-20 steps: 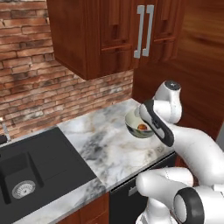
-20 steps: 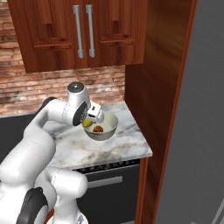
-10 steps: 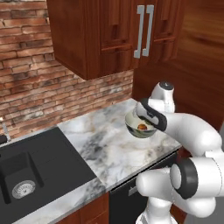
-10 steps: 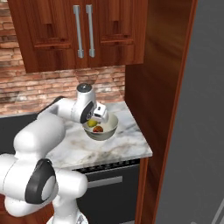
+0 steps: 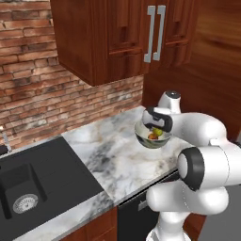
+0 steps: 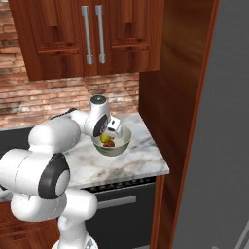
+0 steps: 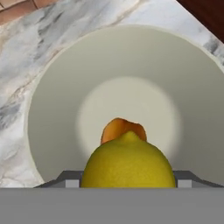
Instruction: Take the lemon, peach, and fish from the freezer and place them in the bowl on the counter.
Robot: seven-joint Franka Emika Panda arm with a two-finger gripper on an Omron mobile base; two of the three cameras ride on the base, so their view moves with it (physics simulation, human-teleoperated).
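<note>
The gripper [image 7: 127, 186] is hanging over the bowl [image 7: 52, 109], and the lemon [image 7: 127, 162] is sitting between its fingers, the jaws closed on the fruit's two sides with a dark fingertip [image 7: 70, 178] showing at either flank. In the hand view the lemon is lying close to the camera, above the bowl's pale inside, and the peach [image 7: 123, 129] is resting on the bowl's bottom, partly hidden behind the lemon's tip.

The bowl [image 5: 151, 141] is standing on the counter [image 5: 113, 155], near the counter's right end, where the dark wood panel [image 5: 207, 70] is rising beside it. From the left base view the gripper [image 5: 155, 126] is reaching into the bowl from above, with the lemon [image 5: 158, 132] showing yellow just under it and the peach [image 5: 152, 136] touching or nearly touching it at the lower left. From the right base view the same is showing: bowl [image 6: 115, 143], lemon [image 6: 105, 139], peach [image 6: 111, 144], with the gripper [image 6: 108, 134] over the bowl's far-left side.

The black sink [image 5: 33, 183] is lying well apart at the counter's left. Brick wall [image 5: 33, 89] is running behind, and upper cabinets [image 5: 122, 37] are hanging above the bowl.
</note>
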